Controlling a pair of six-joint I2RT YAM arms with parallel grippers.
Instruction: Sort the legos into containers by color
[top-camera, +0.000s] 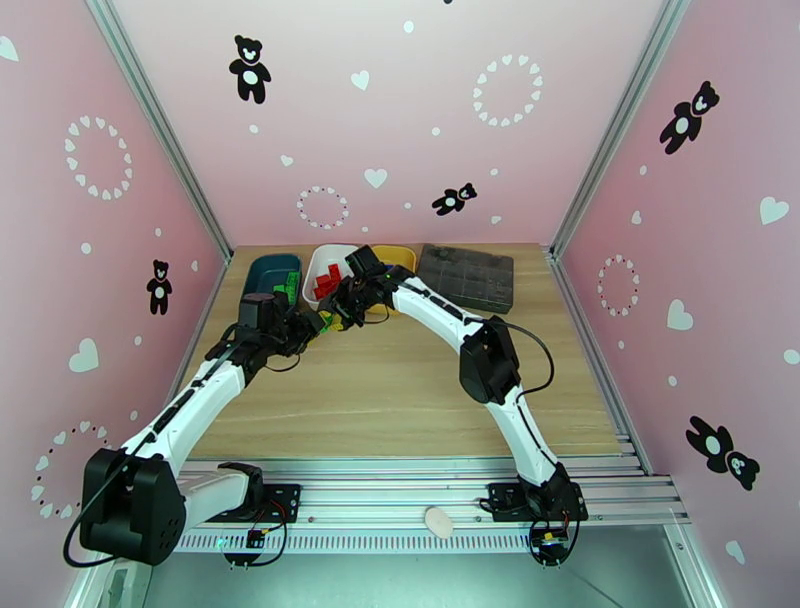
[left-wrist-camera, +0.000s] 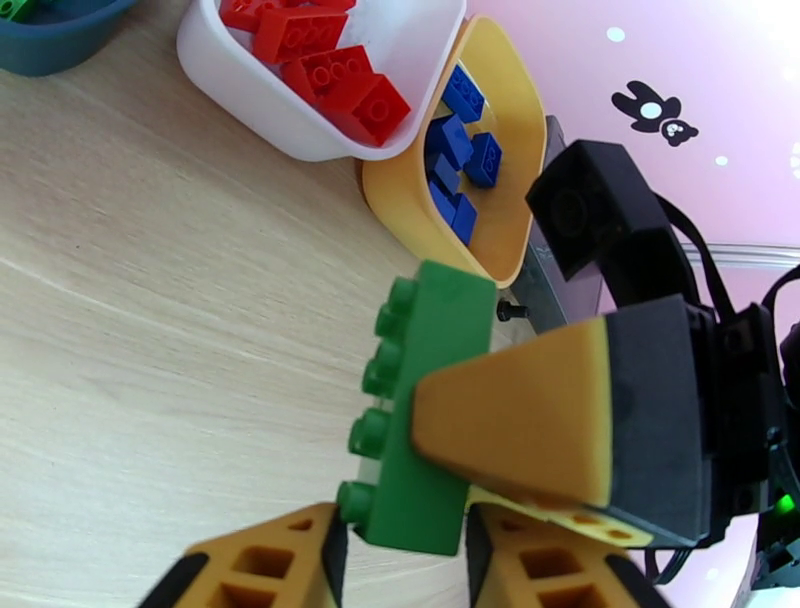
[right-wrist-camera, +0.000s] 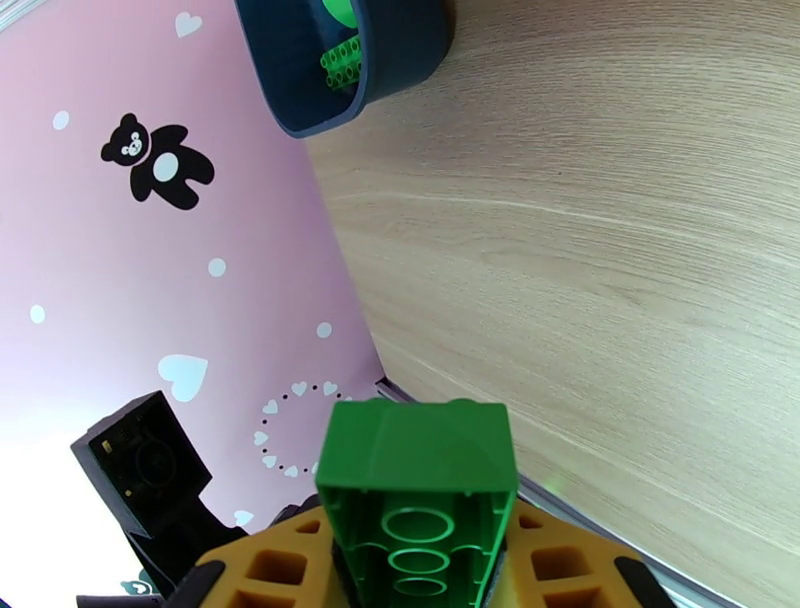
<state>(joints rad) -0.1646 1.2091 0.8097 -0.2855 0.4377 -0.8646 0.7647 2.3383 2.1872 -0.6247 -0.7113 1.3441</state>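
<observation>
One green lego (top-camera: 327, 322) hangs just above the table in front of the trays, gripped from both sides. My left gripper (top-camera: 312, 326) is shut on its lower end (left-wrist-camera: 430, 400); its own fingertips (left-wrist-camera: 330, 550) flank the brick. My right gripper (top-camera: 340, 305) is shut on the same brick (right-wrist-camera: 420, 470), and one of its yellow fingers (left-wrist-camera: 520, 430) presses the brick's flat side. The dark teal tray (top-camera: 270, 272) holds green legos (right-wrist-camera: 340, 60). Red legos (left-wrist-camera: 320, 60) lie in the white tray (left-wrist-camera: 250, 90), blue legos (left-wrist-camera: 455, 150) in the yellow tray (left-wrist-camera: 510, 150).
A flat dark grey compartmented box (top-camera: 467, 275) sits right of the yellow tray (top-camera: 405, 257) at the table's back. The right arm arches over the white tray (top-camera: 325, 262) and the yellow one. Bare wood table (top-camera: 400, 390) stretches toward the near edge.
</observation>
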